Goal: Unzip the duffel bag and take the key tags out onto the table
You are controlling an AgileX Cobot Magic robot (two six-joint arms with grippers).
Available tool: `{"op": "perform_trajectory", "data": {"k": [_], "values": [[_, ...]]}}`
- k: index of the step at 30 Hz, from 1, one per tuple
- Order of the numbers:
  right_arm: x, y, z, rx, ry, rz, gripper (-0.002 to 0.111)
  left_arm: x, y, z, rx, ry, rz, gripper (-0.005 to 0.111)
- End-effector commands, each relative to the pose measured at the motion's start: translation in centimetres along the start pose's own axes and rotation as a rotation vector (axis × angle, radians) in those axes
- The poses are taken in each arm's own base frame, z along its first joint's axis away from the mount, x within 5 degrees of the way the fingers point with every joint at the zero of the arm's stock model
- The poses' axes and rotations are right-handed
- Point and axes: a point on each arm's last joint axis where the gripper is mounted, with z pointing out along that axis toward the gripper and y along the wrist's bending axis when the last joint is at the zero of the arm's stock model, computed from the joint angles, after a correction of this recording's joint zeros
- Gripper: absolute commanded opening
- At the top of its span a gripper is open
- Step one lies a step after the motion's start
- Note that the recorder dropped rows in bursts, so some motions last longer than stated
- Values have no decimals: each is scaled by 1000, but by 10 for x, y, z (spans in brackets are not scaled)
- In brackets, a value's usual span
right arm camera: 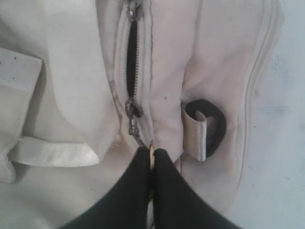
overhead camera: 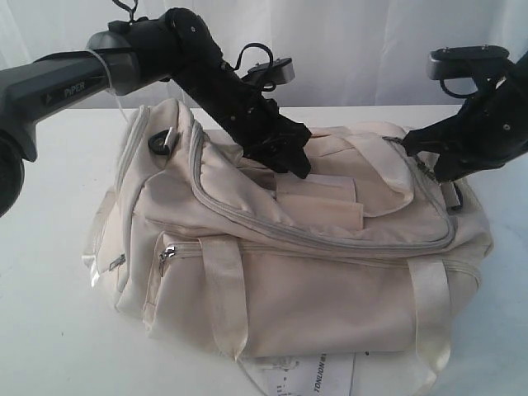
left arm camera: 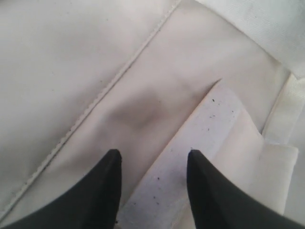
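Note:
The cream duffel bag lies on the white table. My left gripper stands open, its fingertips low over the bag's top panel beside the handle wrap; nothing is between its fingers. My right gripper is at the bag's right end, shut on the zipper pull. The slider sits just ahead of the tips, and a short dark slit of opened zipper runs beyond it. The key tags are hidden.
A black ring on a fabric loop sits beside the right fingertips; another ring is at the bag's left end. A white printed paper hang-tag lies at the front edge. A white curtain hangs behind.

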Motion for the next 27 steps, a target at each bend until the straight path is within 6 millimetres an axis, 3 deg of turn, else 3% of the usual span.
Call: {"op": "perform_trajectory", "data": {"k": [1, 5, 16, 21, 24, 27], "values": [[17, 1, -9, 7, 43, -12, 0, -1, -3, -5, 11, -3, -4, 48], [27, -1, -11, 45, 67, -19, 0, -1, -3, -5, 11, -3, -4, 48], [27, -13, -7, 173, 23, -4, 0, -2, -5, -5, 34, -14, -15, 48], [26, -13, -7, 169, 11, 17, 0, -16, -38, -10, 353, -162, 20, 54], [25, -12, -7, 157, 1, 30, 0, -19, -50, -1, 339, -193, 51, 70], [25, -11, -7, 150, -2, 36, 0, -26, -58, 8, 277, -258, 73, 71]]}}
